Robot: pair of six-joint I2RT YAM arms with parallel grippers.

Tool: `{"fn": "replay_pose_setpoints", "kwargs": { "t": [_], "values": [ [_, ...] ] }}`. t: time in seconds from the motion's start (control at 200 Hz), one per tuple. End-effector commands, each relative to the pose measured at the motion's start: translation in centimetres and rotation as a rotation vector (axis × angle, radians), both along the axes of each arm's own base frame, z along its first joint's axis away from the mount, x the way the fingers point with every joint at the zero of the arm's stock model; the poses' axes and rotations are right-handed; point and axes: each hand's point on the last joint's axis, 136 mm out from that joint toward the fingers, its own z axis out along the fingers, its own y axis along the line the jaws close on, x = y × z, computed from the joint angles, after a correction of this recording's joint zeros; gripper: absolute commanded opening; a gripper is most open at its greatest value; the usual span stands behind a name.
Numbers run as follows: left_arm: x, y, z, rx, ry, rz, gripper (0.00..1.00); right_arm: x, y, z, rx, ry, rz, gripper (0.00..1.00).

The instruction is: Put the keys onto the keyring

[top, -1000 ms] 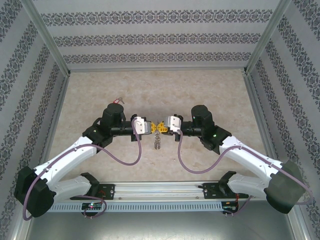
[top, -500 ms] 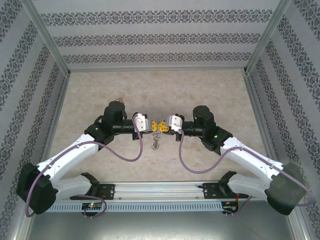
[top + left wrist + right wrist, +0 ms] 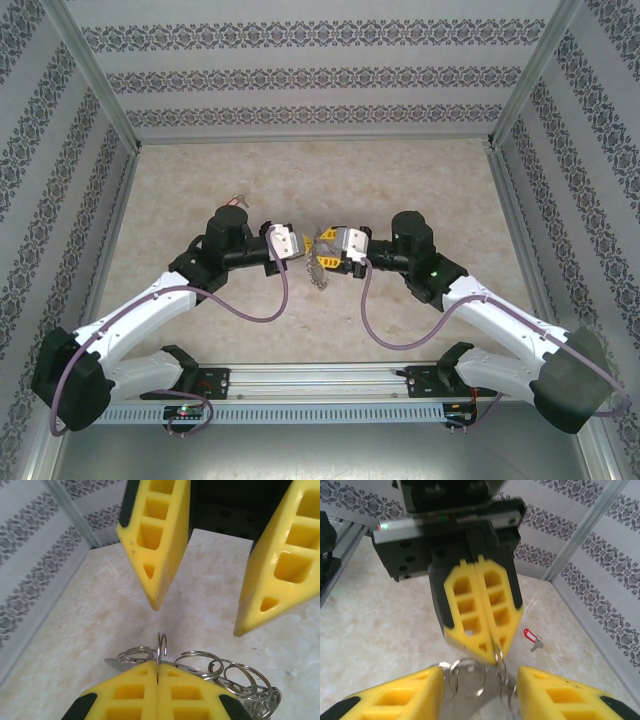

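**Right hand still by the ring, fingers spread**

Since half a second ago my right hand (image 3: 197,616) has begun to open, and the hanging bunch has stayed about where it was. My left wrist has barely moved.

My left hand (image 3: 158,669) is closed tight. Its very tips pinch one thin loop of the keyring (image 3: 161,647) edge-on, above the middle of the worktop. A tangle of rings (image 3: 227,676) dangles beside that loop. My right hand is partly open, holds nothing, and faces the loop from just beyond it.

The pinch looks like the weak point to me. With so little wire between the pads, a nudge from my right fingers could twist the loop or pop it free. Closing now could also catch a neighbouring ring instead of the held one.

The red-headed key (image 3: 529,633) lies on the worktop toward its far left corner, well apart from both hands. Fetching it with my right hand would mean reaching across my left arm (image 3: 150,305), which risks a bump.
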Motion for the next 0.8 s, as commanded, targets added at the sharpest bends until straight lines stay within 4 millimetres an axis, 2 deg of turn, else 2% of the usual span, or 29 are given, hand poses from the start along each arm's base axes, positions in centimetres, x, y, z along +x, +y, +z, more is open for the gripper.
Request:
{"fn": "replay_pose_setpoints", "kwargs": {
  "t": [0.0, 0.085, 0.19, 0.355, 0.47, 0.519, 0.634, 0.709, 0.794],
  "values": [
    [1.1, 1.7, 1.6, 0.045, -0.119, 0.079, 0.0, -0.1, -0.1, 0.6, 0.022, -0.026, 0.041, 0.44],
    [2.5, 3.7, 1.7, 0.064, -0.098, 0.187, 0.0, 0.9, -0.1, 0.8, 0.023, -0.02, 0.023, 0.45],
    [3.7, 6.8, 1.7, 0.071, -0.087, 0.315, 0.0, 3.4, 0.2, 1.2, 0.043, 0.03, -0.065, 0.48],
    [5.4, 12.7, 1.6, 0.055, 0.035, 0.546, 0.0, 9.8, 0.3, 1.2, 0.137, 0.244, -0.366, 0.47],
    [6.8, 16.7, 1.9, 0.064, 0.164, 0.724, 0.0, 13.3, 0.8, 0.4, 0.223, 0.393, -0.539, 0.44],
    [7.5, 18.5, 2.2, 0.066, 0.206, 0.801, 0.0, 14.4, 1.2, -0.3, 0.251, 0.468, -0.592, 0.44],
    [9.1, 23.0, 2.4, 0.059, 0.279, 1.01, 0.0, 18.3, 1.6, -4.2, 0.307, 0.764, -0.81, 0.4],
    [10.2, 25.3, 2.6, -0.006, 0.313, 1.104, 0.0, 20.0, 3.4, -7.0, 0.326, 0.943, -0.845, 0.35],
    [11.6, 27.3, 2.4, -0.092, 0.381, 1.203, 0.0, 20.9, 5.4, -8.9, 0.378, 1.062, -0.855, 0.32]
  ]
}}
